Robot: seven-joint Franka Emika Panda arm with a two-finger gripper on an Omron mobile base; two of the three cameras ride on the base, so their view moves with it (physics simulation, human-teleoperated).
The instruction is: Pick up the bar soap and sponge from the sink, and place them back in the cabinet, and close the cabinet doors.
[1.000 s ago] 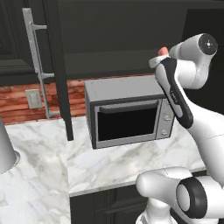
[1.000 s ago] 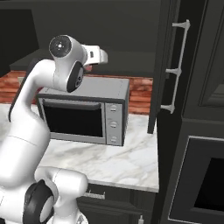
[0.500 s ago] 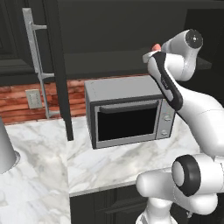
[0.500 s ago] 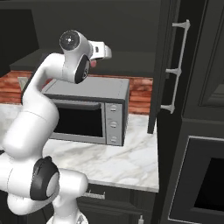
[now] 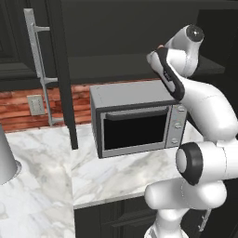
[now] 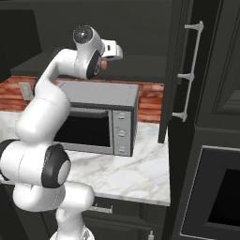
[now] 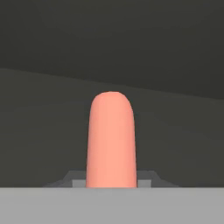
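One bar soap (image 7: 111,140) stands clamped edge-on between the gripper (image 7: 111,183) fingers.

Salmon-pink rounded bar soap (image 7: 111,140): smooth, waxy, soft matt sheen, centre of the hand view. Near-black upper cabinet (image 5: 139,32) at top of frame: matt painted look, shelf equally dull. Tall black panelled cabinet door (image 6: 176,70), right of frame: matt, with long brushed-silver metal bar handle (image 6: 190,75). Boxy grey microwave (image 5: 139,118), centre: satin metal casing, glossy dark glass door. White marble counter (image 5: 107,172), lower frame: polished, grey-veined. Red-brown brick backsplash (image 5: 18,109), left: rough, matt. White robot arm (image 6: 47,112): glossy plastic shell, dark joints.
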